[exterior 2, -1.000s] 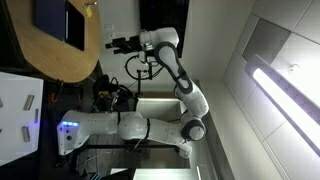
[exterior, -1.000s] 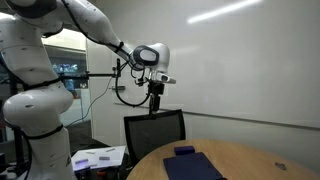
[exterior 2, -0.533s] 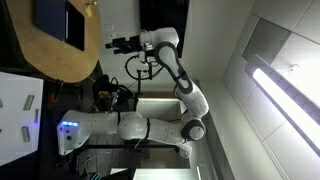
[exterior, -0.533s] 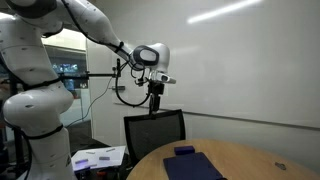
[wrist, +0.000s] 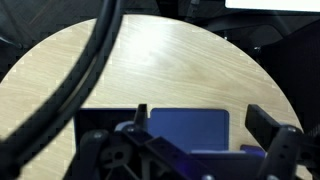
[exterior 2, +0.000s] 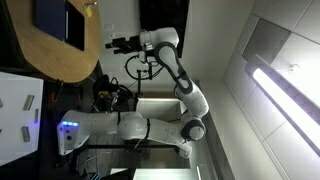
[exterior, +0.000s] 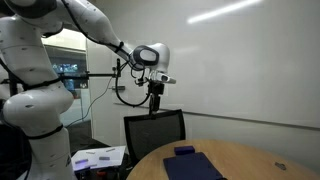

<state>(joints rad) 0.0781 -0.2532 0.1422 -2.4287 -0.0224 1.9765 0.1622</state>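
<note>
Round table (exterior: 252, 158) with blue pad (exterior: 193, 166), chair (exterior: 155, 131) beside

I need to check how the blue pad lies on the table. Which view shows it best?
The wrist view: the blue pad fills the middle, seen from above on the round table, its lower edge hidden. In an exterior view it is small and flat-angled; in an exterior view the frame crops it.

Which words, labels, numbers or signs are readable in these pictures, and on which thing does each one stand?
No text can be read in any view.
White sheets beside the round table: purple marks, too small to read.
Blue pad on the table: no print visible.
</note>
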